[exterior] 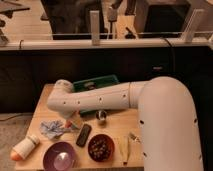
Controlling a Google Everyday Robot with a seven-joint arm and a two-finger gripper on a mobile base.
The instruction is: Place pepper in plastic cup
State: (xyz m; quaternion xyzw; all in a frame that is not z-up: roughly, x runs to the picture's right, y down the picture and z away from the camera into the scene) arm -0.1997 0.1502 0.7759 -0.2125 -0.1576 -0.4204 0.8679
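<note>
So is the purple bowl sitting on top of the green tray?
No, the purple bowl sits at the table's front edge, apart from the green tray behind the arm; the gripper is near the crumpled wrapper.

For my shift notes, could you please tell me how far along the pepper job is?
Done: nothing visibly. In hand: the hand hangs low under the arm's far end, beside the orange-red pepper on the table. Left: grasping it, placing it in the cup.

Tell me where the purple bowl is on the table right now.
The purple bowl sits at the table's front left edge, between the white cylinder with an orange end and the dark bowl; the gripper is hidden near the arm's end.
</note>
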